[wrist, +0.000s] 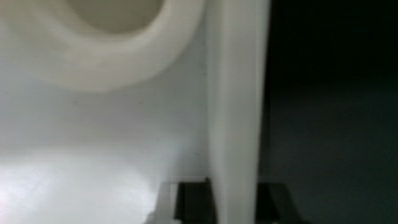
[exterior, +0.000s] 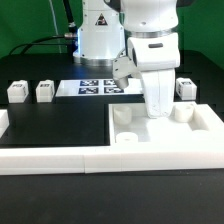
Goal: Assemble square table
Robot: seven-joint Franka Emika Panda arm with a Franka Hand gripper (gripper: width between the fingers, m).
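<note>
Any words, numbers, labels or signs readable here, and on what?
No words or numbers can be read.
On the marker board: black-white tag patterns, no letters.
On the small legs: tags, too small to read.
On the arm base: a dark mark, too blurred to read.

Marker board [exterior: 95,86] between legs [exterior: 44,91], behind square top [exterior: 195,130]

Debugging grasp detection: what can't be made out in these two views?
- Hand: exterior view, its own body covers the fingertips; open or shut unclear.
- Table top: wrist view is blurred and too close; only a patch with one socket, cut by the picture edge.
- Legs: exterior view, tags too small to read.
- Area behind the arm: hidden in the exterior view.
</note>
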